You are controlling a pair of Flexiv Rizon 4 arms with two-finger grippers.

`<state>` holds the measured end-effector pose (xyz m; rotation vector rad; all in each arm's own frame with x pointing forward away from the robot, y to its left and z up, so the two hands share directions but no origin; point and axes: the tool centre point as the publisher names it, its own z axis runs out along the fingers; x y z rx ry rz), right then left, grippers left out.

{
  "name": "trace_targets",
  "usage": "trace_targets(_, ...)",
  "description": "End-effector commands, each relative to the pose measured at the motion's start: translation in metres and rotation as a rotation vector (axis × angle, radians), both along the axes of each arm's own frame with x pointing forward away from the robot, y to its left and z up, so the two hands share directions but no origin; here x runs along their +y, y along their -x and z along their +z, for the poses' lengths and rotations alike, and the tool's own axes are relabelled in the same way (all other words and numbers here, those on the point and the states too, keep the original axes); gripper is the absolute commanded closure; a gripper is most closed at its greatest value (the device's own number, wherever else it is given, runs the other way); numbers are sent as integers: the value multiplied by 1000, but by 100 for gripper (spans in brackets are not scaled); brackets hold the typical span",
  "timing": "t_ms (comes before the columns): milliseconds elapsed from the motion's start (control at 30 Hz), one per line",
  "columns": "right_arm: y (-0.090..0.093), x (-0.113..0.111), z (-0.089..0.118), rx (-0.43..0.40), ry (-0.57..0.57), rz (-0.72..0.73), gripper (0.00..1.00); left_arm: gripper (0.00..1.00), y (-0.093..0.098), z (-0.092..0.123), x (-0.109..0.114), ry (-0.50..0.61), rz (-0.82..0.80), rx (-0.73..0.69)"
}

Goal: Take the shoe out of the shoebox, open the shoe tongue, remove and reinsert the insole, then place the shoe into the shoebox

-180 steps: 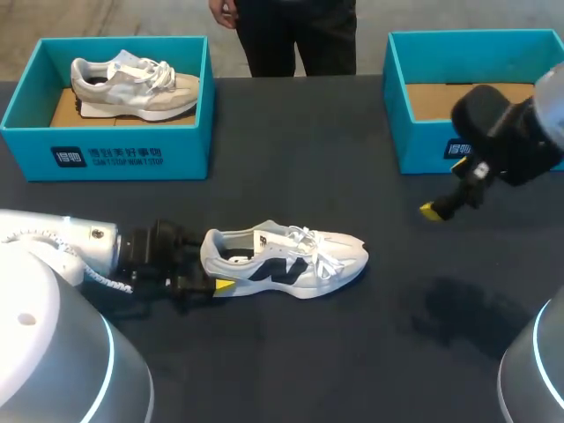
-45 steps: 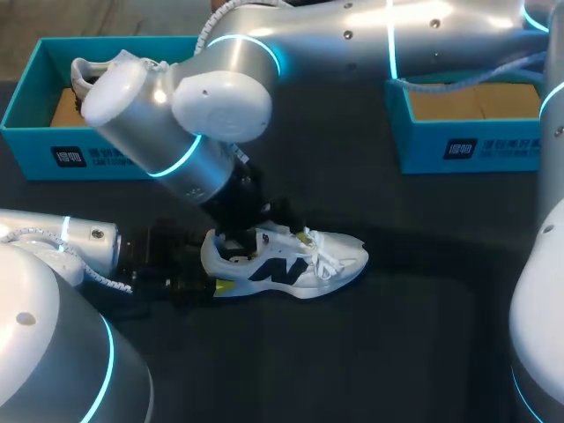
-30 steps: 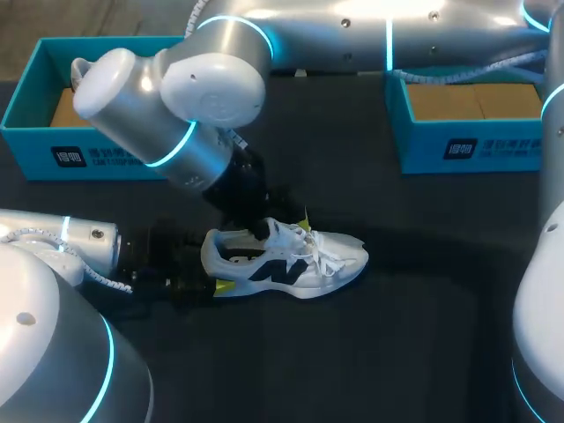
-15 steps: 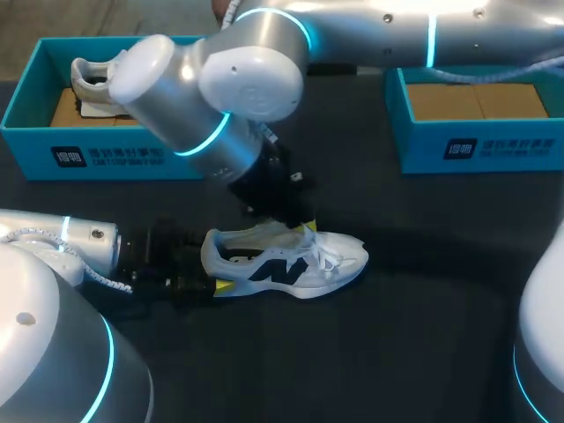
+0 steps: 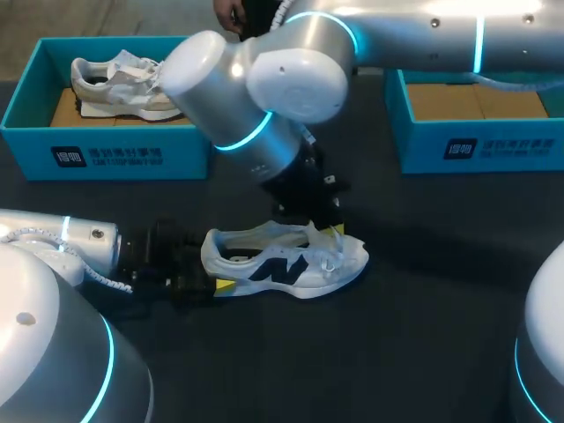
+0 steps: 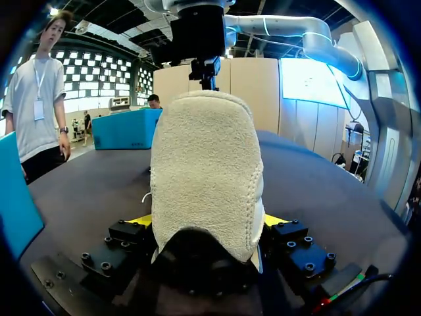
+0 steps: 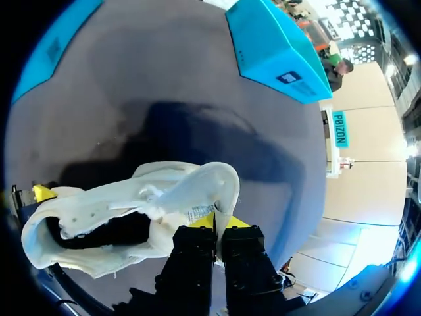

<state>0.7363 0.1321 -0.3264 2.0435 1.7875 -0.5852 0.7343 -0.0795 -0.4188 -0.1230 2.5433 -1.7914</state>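
Observation:
A white shoe (image 5: pixel 291 264) with a dark side logo lies on its sole on the black table, toe to the right. My left gripper (image 5: pixel 211 284) holds its heel (image 6: pixel 207 164), a yellow-tipped finger (image 6: pixel 139 220) pressed to each side. My right arm comes in from the upper right and reaches down over the laces. Its gripper (image 5: pixel 332 231) is shut on the tongue (image 7: pixel 205 179), which is stretched out of the shoe's mouth toward the toe. In the right wrist view the dark opening of the shoe (image 7: pixel 105 230) shows beside that gripper (image 7: pixel 217 227).
A blue shoebox (image 5: pixel 106 159) at the back left holds a second, beige shoe (image 5: pixel 123 84). Another blue box (image 5: pixel 476 145) with a bare cardboard floor stands at the back right. Bare table lies in front of the shoe.
My right gripper has closed on the tongue and moved from the shoe's collar toward the toe, pulling the tongue along. The left gripper and the heel have stayed put.

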Motion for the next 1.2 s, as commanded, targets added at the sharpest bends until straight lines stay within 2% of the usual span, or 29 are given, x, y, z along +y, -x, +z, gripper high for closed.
trace_targets(33, 2, -13, -14, -55, -43, -101, 100, 100, -2, -3, 2, -2, -1, 1)
trace_targets(100, 1, -16, -22, -51, -44, -102, 95, 100, -2, -3, 2, -2, -1, 1)
trace_targets(233, 1, -20, -36, -40, -56, -110, 93, 100, -2, -3, 2, -2, -1, 1)
trace_targets(300, 1, -22, -39, -29, -58, -110, 84, 100, -2, -3, 2, -2, -1, 1)
trace_targets(333, 1, -22, -41, -28, -59, -111, 75, 100, -2, -3, 2, -2, -1, 1)
trace_targets(400, 1, -23, -42, -25, -61, -117, 52, 100, -2, -3, 2, -2, -1, 1)
trace_targets(433, 1, -23, -42, -26, -64, -120, 31, 100, -2, -3, 2, -2, -1, 1)
trace_targets(467, 1, -23, -41, -27, -64, -121, 5, 100, -2, -3, 2, -2, -1, 1)
trace_targets(500, 1, -23, -40, -27, -62, -122, 0, 100, -2, -3, 2, -2, -1, 1)
trace_targets(800, 0, -9, -12, -82, -78, -52, 0, 100, -2, -3, 2, -2, -1, 1)
trace_targets(1200, -10, 31, 27, -120, -185, 359, 0, 100, -2, -3, 2, -2, -1, 1)
